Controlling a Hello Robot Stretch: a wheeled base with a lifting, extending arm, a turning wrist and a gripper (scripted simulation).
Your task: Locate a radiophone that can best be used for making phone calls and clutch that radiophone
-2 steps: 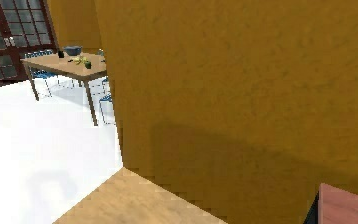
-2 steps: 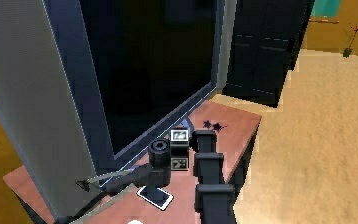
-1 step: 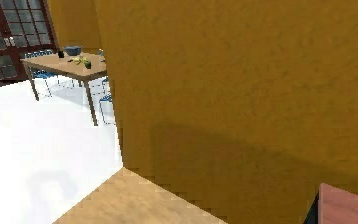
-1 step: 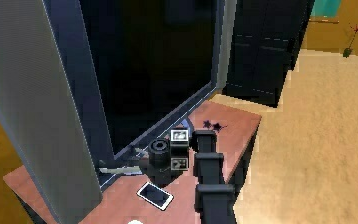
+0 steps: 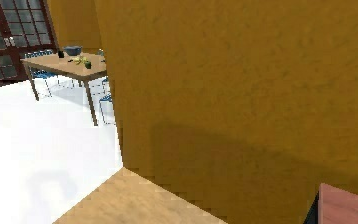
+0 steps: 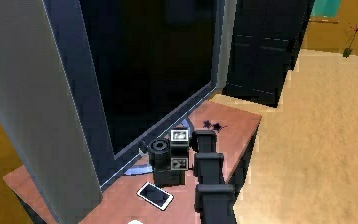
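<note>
The hand (image 6: 160, 160) reaches over the worktop (image 6: 237, 125), presumably for the flat white slab (image 6: 154, 195) at its six o'clock, likely the radiophone. I cannot tell its grip or whether it holds anything.

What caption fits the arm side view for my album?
Pincer near a big dark screen, flat white slab on the table.

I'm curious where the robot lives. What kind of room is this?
Probably a home's living and dining area: a big television on a low stand, and a wooden dining table.

Big television (image 6: 147, 70) — wooden table (image 5: 59, 67), dark door (image 6: 267, 50)
</note>
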